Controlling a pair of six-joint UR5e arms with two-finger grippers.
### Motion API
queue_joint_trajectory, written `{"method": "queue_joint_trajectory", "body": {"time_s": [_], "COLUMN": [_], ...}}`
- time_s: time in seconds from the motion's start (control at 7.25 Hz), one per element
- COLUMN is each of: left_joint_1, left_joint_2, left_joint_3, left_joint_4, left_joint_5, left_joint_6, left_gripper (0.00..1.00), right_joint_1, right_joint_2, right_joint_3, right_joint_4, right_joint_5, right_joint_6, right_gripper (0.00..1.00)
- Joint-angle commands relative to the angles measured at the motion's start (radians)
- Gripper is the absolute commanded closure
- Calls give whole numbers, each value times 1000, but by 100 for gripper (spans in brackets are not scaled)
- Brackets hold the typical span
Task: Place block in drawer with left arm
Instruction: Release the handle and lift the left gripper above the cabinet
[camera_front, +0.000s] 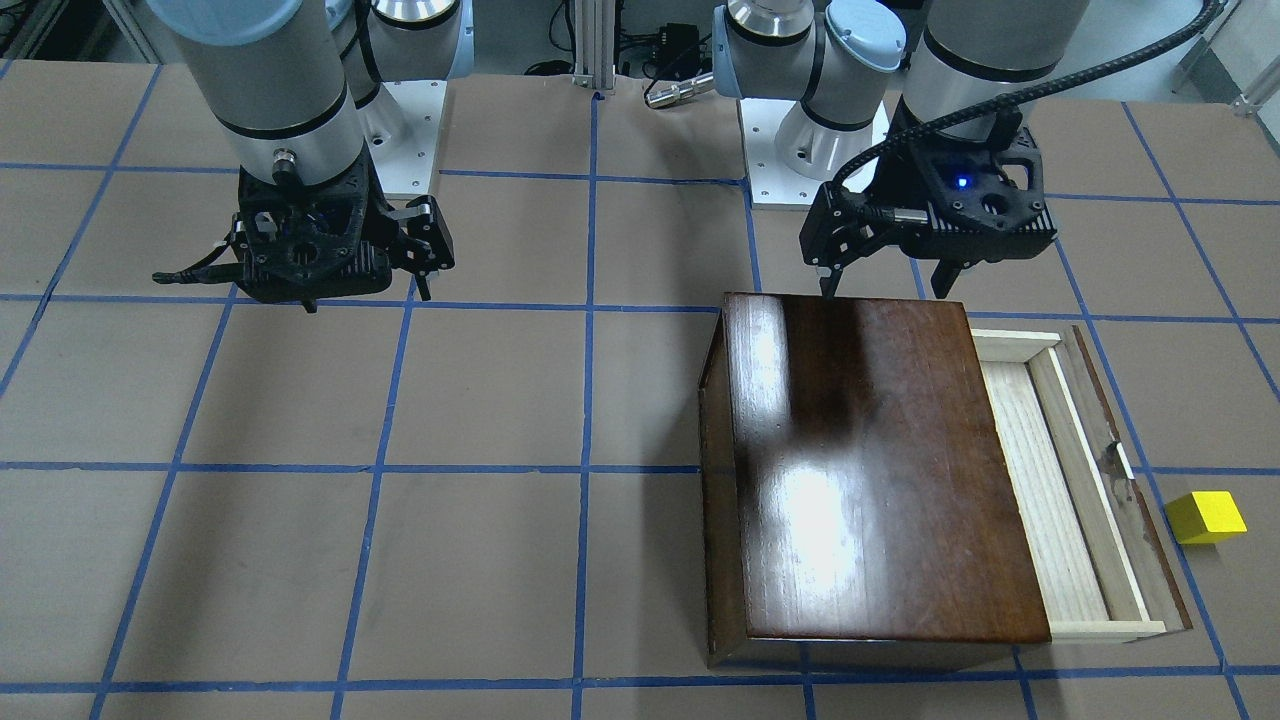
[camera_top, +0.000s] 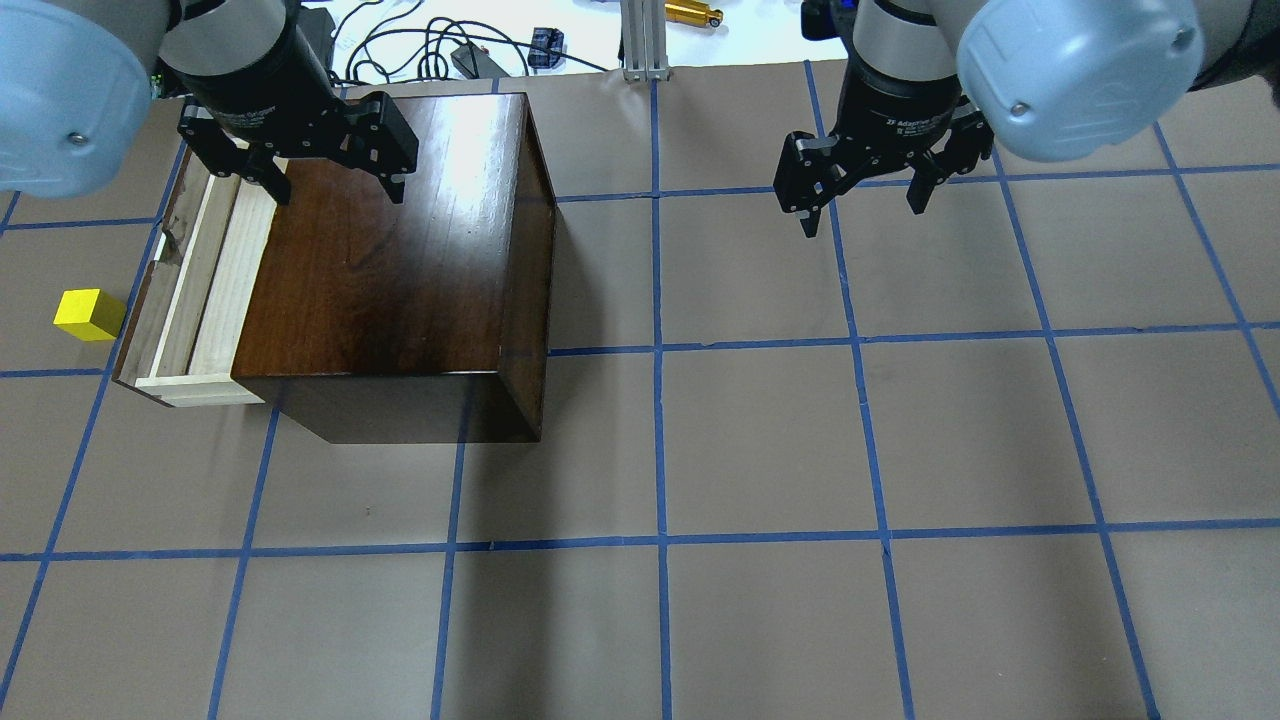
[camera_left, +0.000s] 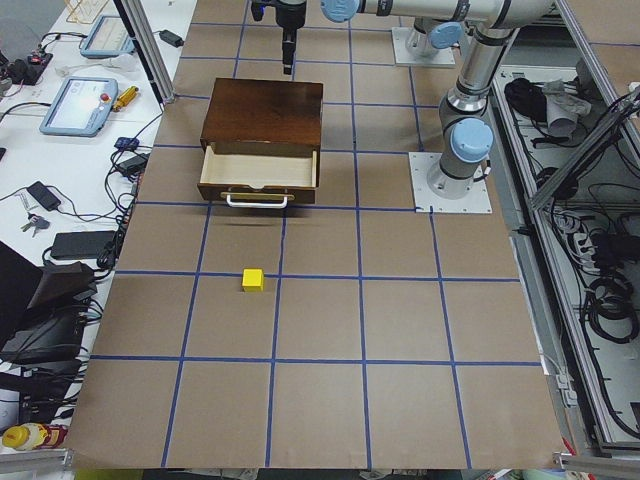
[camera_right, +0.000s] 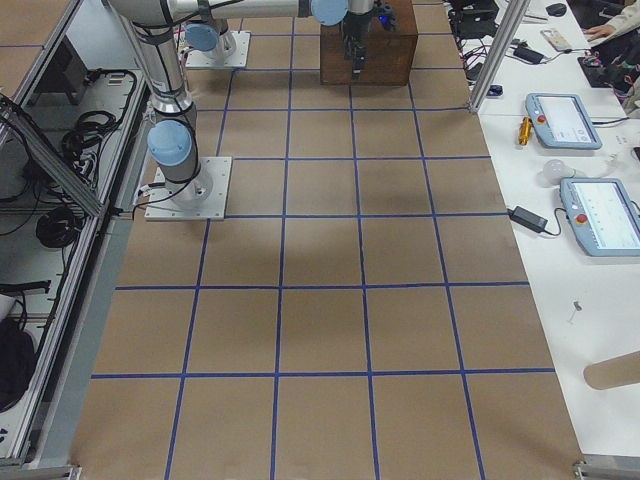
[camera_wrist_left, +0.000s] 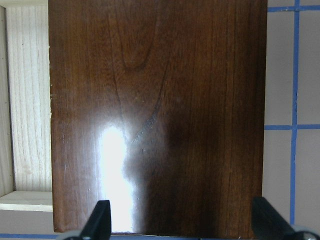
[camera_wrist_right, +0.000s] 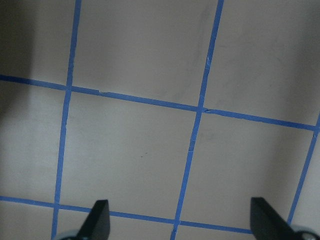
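The left arm's fingers (camera_top: 392, 165) are hanging spread apart and holding nothing above the glossy wooden box (camera_front: 880, 460), near the upper edge of its top in the front-facing view. The block (camera_front: 1205, 517) is sitting on the counter (camera_front: 480, 400) at the far right of that view. It is lying just beyond the dark front panel of the drawer (camera_front: 1035, 490), near it but not touching. The drawer is standing pulled out, its pale floor showing bare. The right arm's fingers (camera_top: 803, 195) are hovering, also parted and empty, over bare counter at the upper right of the overhead view.

The reach to the block seems to be the step in hand. The fingers should be travelling high enough to clear the box top and the drawer's front panel and handle (camera_left: 258, 200), then coming straight down. The block looks square with the blue grid, so the wrist should be staying square to set the fingers on two flat opposite faces. The block is small, so a centred, square pinch matters.
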Motion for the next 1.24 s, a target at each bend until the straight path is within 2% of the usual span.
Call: {"method": "queue_joint_trajectory", "body": {"time_s": [0.0, 0.14, 0.69, 0.83, 1.1], "left_joint_1": [5, 32, 367, 452, 550], "left_joint_2": [4, 16, 21, 1, -57], "left_joint_3": [0, 0, 3, 6, 9], "left_joint_4": [0, -5, -81, -81, -60], "left_joint_5": [0, 3, -6, -12, -14], "left_joint_6": [12, 85, 453, 582, 727], "left_gripper": [0, 0, 0, 0, 0], "right_joint_1": [0, 0, 0, 0, 0], "right_joint_2": [0, 0, 0, 0, 0], "right_joint_3": [0, 0, 0, 0, 0], "right_joint_4": [0, 0, 0, 0, 0], "right_joint_5": [0, 0, 0, 0, 0], "right_joint_6": [1, -1, 1, -1, -1], "right_gripper": [0, 0, 0, 0, 0]}}
